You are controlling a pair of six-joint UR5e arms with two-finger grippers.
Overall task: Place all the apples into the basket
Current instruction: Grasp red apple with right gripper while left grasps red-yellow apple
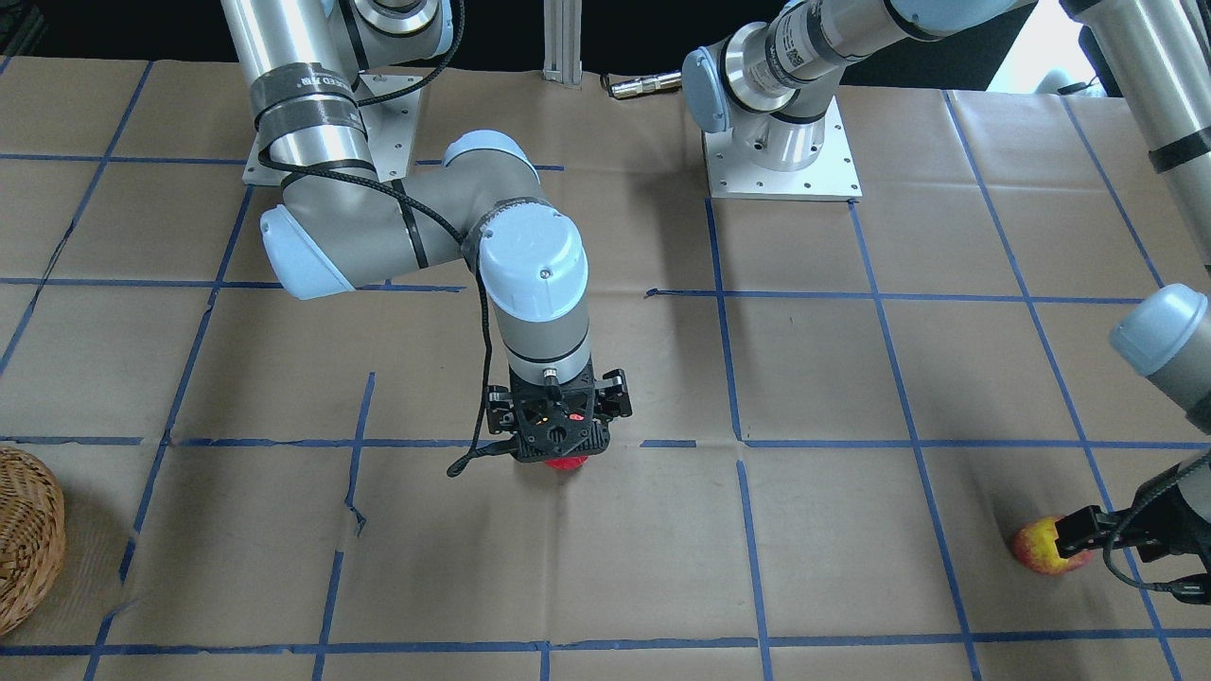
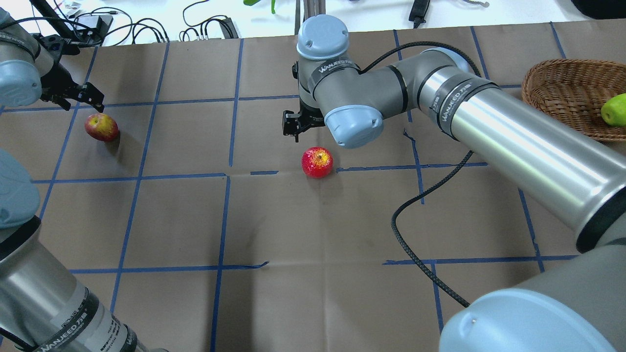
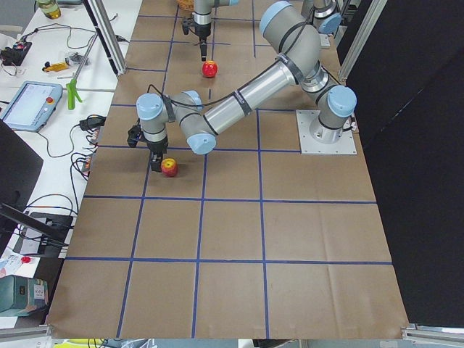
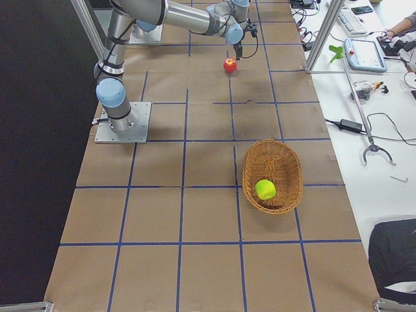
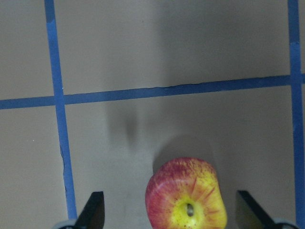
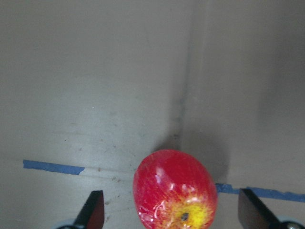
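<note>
Status: we are seeing left end effector (image 5: 170,211) open over 10 o'clock red-yellow apple (image 2: 101,127), right end effector (image 6: 172,211) open over red apple (image 2: 317,162).

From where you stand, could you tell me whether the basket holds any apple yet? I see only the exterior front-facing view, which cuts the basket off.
Observer: Yes, the green apple lies inside the basket.
Operator: Thanks. Is the right hand closed on the red apple?
Observer: No. The right wrist view shows it open, fingertips spread apart with the apple between them, neither touching it.
Operator: And the left hand?
Observer: Open too. Its wrist view shows the red-and-yellow apple between the fingertips, with a gap on each side.
</note>
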